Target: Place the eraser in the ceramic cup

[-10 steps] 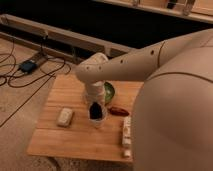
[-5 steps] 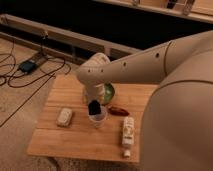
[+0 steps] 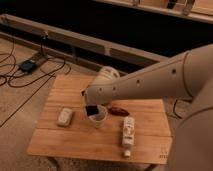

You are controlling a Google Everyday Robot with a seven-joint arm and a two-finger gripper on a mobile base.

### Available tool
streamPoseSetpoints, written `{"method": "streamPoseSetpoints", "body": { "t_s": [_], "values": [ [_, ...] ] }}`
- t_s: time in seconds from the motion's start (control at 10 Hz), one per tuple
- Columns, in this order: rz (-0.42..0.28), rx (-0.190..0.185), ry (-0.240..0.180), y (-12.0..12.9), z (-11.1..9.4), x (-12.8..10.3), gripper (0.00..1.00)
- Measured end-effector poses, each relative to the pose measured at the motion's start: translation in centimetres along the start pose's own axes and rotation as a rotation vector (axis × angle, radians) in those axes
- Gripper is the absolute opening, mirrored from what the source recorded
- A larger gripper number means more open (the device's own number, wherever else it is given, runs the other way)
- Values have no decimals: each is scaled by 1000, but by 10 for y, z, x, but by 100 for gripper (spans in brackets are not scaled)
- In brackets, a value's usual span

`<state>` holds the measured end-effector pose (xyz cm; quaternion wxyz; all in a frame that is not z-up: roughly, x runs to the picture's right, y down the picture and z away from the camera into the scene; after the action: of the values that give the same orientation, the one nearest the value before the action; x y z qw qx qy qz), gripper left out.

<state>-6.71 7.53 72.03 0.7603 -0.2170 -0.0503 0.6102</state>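
The small white ceramic cup (image 3: pixel 98 119) stands near the middle of the wooden table (image 3: pixel 75 142). The eraser (image 3: pixel 91 110) shows its dark face at the cup's mouth, at the left side of the rim. My gripper (image 3: pixel 89 102) is at the end of the big white arm, directly above the cup and the eraser. I cannot tell whether it still holds the eraser. The arm hides the table behind the cup.
A pale rounded pad (image 3: pixel 65 116) lies left of the cup. A white bottle (image 3: pixel 128 133) lies on its side to the right. A reddish-brown object (image 3: pixel 119 110) lies just behind the cup on the right. Cables and a black box (image 3: pixel 27 65) are on the floor to the left.
The arm has lifted a little, so the cup's rim and the dark eraser at its mouth show more. The cup, pad and bottle have not moved.
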Motion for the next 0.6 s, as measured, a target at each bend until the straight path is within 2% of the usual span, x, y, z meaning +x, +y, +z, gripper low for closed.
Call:
{"method": "streamPoseSetpoints", "body": {
  "t_s": [0.2,0.4,0.6],
  "values": [
    [-28,-57,-44,2,-4,2,6],
    [-45,-84,-77,-6,-11,4,6],
    [-65,-137,-126,-10,-21,5,6]
  ]
}}
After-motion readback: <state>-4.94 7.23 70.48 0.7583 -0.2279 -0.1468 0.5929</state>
